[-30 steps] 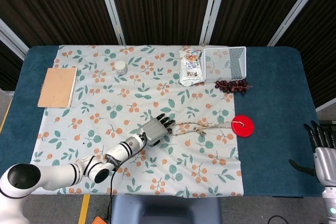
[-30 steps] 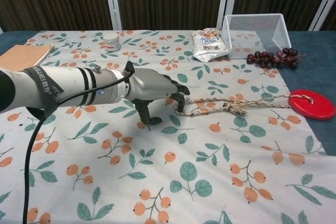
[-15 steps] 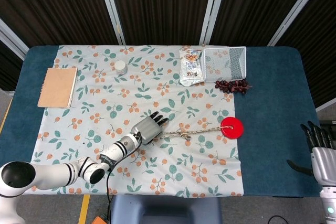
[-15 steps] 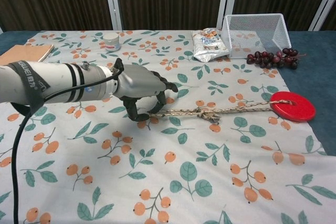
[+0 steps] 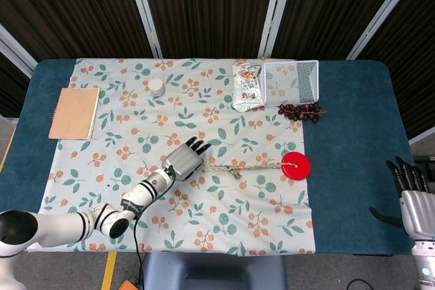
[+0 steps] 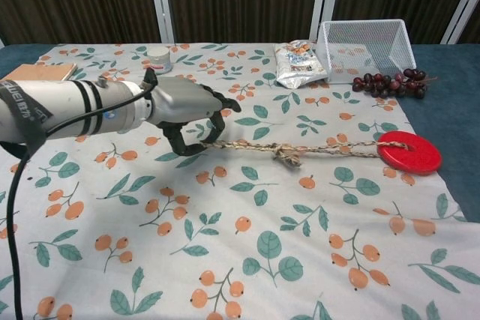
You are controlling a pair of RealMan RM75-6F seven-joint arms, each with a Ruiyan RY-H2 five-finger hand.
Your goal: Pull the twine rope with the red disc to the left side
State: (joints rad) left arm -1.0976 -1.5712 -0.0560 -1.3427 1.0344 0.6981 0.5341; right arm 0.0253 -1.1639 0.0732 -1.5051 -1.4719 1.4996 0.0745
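A twine rope (image 5: pixel 245 167) (image 6: pixel 300 148) lies stretched taut across the floral cloth, knotted near its middle. Its right end is tied to a flat red disc (image 5: pixel 296 164) (image 6: pixel 409 152) near the cloth's right edge. My left hand (image 5: pixel 183 159) (image 6: pixel 184 110) grips the rope's left end, its fingers curled down over the twine. My right hand (image 5: pixel 411 191) shows only in the head view, at the far right off the table, its fingers spread and holding nothing.
A wire mesh basket (image 5: pixel 291 80) (image 6: pixel 367 46), a snack bag (image 5: pixel 247 86) (image 6: pixel 298 64) and dark grapes (image 5: pixel 302 111) (image 6: pixel 390 82) sit at the back right. A small white jar (image 5: pixel 157 86) (image 6: pixel 158 58) and a brown notebook (image 5: pixel 75 112) lie further left.
My left hand has drawn the rope's end leftward and slightly back. The slack rope has pulled straight, and the red disc has slid left onto the cloth's edge.
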